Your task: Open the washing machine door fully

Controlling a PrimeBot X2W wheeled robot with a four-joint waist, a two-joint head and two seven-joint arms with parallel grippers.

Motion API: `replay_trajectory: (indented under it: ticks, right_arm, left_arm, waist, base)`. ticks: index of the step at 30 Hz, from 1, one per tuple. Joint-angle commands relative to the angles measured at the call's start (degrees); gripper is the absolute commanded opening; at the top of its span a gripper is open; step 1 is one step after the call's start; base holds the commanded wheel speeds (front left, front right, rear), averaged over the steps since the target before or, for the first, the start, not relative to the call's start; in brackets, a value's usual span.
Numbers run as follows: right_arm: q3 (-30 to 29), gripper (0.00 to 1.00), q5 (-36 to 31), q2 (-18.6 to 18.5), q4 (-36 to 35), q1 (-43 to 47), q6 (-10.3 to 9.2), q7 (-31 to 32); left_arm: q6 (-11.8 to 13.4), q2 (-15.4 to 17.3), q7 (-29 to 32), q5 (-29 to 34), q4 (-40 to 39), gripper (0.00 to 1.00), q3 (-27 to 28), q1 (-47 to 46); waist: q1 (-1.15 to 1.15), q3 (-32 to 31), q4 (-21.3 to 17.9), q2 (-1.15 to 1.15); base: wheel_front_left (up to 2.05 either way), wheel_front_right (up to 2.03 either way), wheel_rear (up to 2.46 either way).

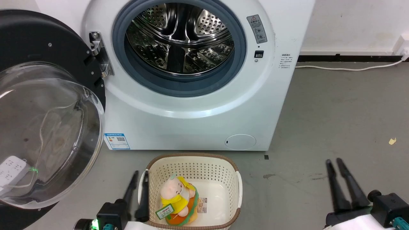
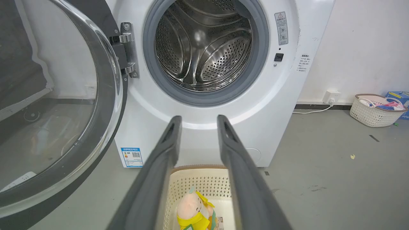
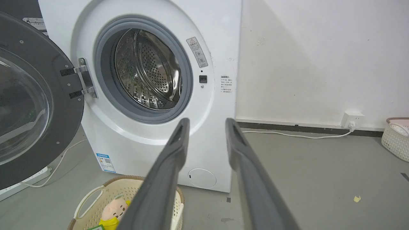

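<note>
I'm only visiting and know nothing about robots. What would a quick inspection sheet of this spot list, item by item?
Surface: grey floor, a few stains, one small yellowish scrap.
Job's things: washing machine door swung wide open on its hinge; drum exposed.
Clutter: cream basket before the machine, holding a plush toy; second basket by the wall.
Hands: left hand beside the basket, right hand over bare floor; both open, holding nothing.
Cables: white cable along the floor to a wall socket; power strip seen through the door glass.
Surroundings: white wall, dark skirting.
</note>
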Motion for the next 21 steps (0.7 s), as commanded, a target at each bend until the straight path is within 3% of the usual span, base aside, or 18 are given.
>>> replay_trajectory:
  ticks: [1, 21]
  right_arm:
    - [0.00, 0.00, 0.00, 0.00, 0.00, 0.00, 0.01, 0.00]
    - [0.42, 0.00, -0.78, 0.04, -0.18, -0.46, 0.02, 2.28]
  left_arm:
    - [0.00, 0.00, 0.00, 0.00, 0.00, 0.00, -0.01, 0.00]
    - [-0.68, -0.12, 2.26, 1.20, -0.90, 0.00, 1.31, -0.36]
  waist:
    - [0.00, 0.00, 0.00, 0.00]
    - [0.00, -0.02, -0.13, 0.00]
  base:
    - [0.00, 0.00, 0.00]
    - [0.00, 0.00, 0.00]
